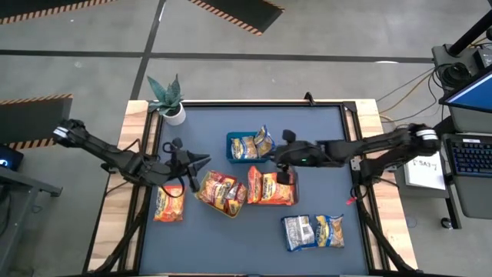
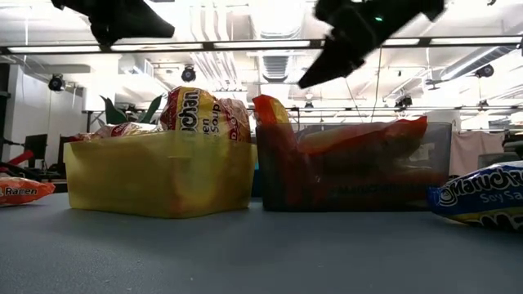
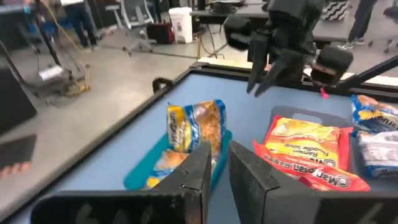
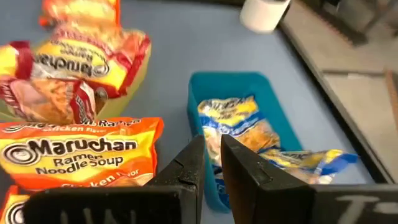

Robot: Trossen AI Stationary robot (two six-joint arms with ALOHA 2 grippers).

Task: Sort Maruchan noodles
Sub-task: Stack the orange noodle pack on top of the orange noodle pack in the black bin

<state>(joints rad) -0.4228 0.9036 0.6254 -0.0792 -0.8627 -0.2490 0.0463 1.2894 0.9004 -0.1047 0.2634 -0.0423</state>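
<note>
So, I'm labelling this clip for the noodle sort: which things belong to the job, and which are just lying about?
Part of the job:
- blue-and-yellow packets in the blue tray
- red-orange packets in the yellow tray
- orange packets
- orange packet at the table's left edge
- two blue-and-yellow packets loose
- left gripper, right gripper

Just lying about:
- potted plant
- laptop off the table

Past your right gripper (image 4: 211,158) — fingers nearly closed, holding nothing — you see a blue tray (image 4: 199,99) with blue-and-yellow packets (image 4: 239,127) inside. Beside it lies an orange Maruchan packet (image 4: 74,152), and farther off red-orange packets (image 4: 81,59) are piled — a white pot (image 4: 264,12) beyond.
</note>
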